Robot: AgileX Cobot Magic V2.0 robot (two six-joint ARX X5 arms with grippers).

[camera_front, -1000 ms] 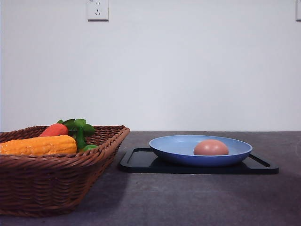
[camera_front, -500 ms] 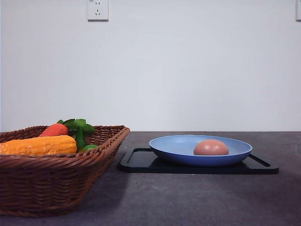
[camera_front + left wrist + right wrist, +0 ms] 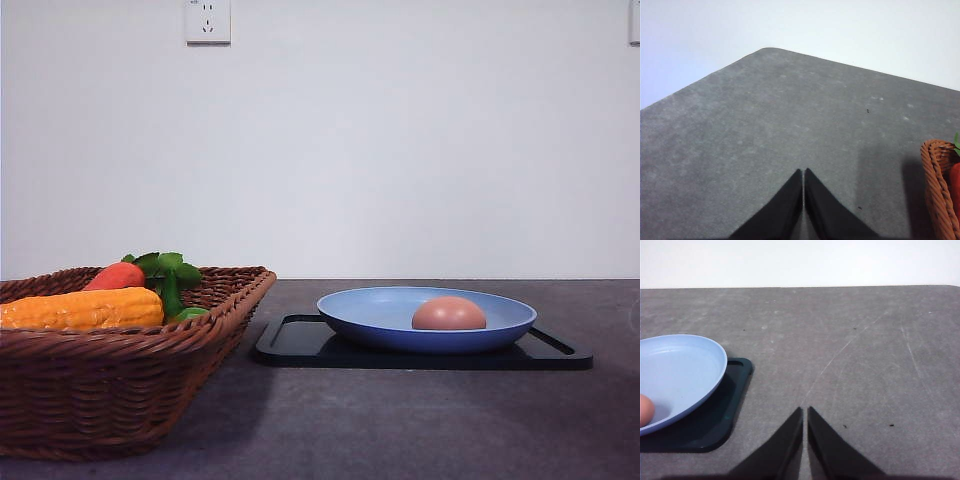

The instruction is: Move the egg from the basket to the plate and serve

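Egg [image 3: 449,313] lay in the plate [image 3: 370,312], right of its centre, long axis crosswise. Left gripper [image 3: 803,176] and right gripper [image 3: 805,414] were closed, empty. No legible writing.

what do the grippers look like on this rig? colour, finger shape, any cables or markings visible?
Left gripper: two matte black fingers, wedge-shaped, tapering to sharp tips. Right gripper: same look, plain black tapered fingers. No cables, labels or markings visible on either; the wrist views show just the fingers, so the gripper bodies and arms can't be described.
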